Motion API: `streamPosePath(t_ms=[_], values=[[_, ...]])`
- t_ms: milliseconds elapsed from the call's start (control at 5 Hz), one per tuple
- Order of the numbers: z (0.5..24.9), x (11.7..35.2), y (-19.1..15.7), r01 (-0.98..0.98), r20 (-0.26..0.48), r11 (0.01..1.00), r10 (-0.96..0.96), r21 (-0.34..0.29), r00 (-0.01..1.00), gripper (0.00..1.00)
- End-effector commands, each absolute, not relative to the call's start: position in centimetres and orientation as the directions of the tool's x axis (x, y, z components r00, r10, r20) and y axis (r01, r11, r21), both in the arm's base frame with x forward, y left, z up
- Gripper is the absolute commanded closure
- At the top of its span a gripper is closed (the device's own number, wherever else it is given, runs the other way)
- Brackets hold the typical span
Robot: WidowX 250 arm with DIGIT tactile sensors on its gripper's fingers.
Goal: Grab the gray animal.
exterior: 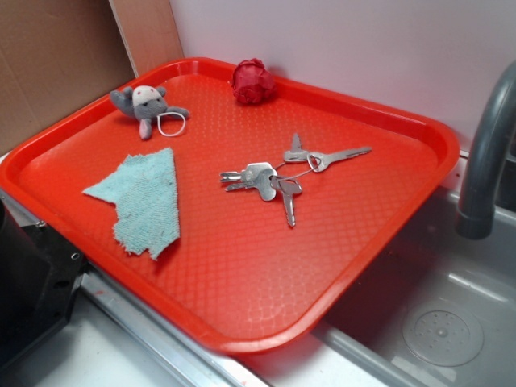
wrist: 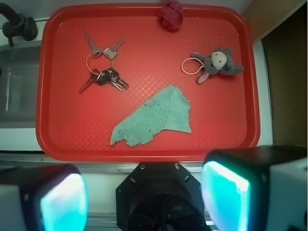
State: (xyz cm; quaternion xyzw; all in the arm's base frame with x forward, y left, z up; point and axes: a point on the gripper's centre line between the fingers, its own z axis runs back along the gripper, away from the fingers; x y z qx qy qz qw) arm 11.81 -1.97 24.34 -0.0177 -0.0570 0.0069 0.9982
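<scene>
The gray animal, a small plush with a white face and a white loop ring, lies on the red tray near its far left corner in the exterior view. In the wrist view it is at the upper right. My gripper hangs high above the tray's near edge, well apart from the animal. Its two fingers stand wide apart with nothing between them, so it is open. The gripper does not show in the exterior view.
On the tray also lie a light blue rag, a bunch of keys and a red fabric ball. A sink with a gray faucet lies to the right. A black robot base sits at the lower left.
</scene>
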Motion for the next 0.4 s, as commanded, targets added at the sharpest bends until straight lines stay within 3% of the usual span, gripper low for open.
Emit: streamPosePath(t_ms=[0,200], values=[[24.3,11.8,-2.0,-0.012,0.114,0.999,0.016,-0.036,0.993,0.00],[22.0,13.3,1.0,-0.146,0.094,0.989,0.148,-0.031,0.984,0.00]])
